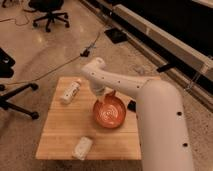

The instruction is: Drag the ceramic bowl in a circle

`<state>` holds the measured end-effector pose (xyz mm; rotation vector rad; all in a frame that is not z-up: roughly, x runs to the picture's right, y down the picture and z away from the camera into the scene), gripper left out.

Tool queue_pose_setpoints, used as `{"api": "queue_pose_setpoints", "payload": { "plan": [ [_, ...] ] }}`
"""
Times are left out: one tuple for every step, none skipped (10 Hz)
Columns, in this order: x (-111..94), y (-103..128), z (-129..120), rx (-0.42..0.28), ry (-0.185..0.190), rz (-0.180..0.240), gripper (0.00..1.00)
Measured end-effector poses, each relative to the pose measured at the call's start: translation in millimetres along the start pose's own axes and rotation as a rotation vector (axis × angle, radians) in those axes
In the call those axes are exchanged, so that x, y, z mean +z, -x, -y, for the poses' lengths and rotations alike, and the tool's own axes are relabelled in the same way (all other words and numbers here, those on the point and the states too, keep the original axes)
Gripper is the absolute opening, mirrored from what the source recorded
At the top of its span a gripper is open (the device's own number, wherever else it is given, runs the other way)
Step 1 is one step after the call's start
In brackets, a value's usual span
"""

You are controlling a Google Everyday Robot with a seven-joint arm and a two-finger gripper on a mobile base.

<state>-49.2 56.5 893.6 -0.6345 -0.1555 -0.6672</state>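
Tool [103,98] is at far rim of ceramic bowl [109,113], which is just below it, mid worktop [60,130]; grip state unclear. Risk: tool slipping off glossy rim, bowl tipping.

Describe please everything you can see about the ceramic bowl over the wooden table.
The ceramic bowl is round, shallow and glossy, orange-red with pale whitish swirl marks inside. It looks like glazed ceramic. It is over the wooden table, right of the middle but well away from the right edge, with its opening up and nothing visible inside. The gripper of the white arm reaches down to its far rim, but whether it grips the rim is unclear. The two pale items on the table lie apart from it.
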Motion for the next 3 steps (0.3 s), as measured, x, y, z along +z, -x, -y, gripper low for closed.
{"api": "queue_pose_setpoints", "payload": {
  "plan": [
    [-4.7, 12.5, 11.7, -0.018, -0.003, -0.001, 0.00],
    [-7.1, 14.8, 12.8, -0.020, -0.003, -0.003, 0.00],
    [-8.2, 11.4, 10.1, -0.016, -0.006, -0.006, 0.00]
  ]
}}
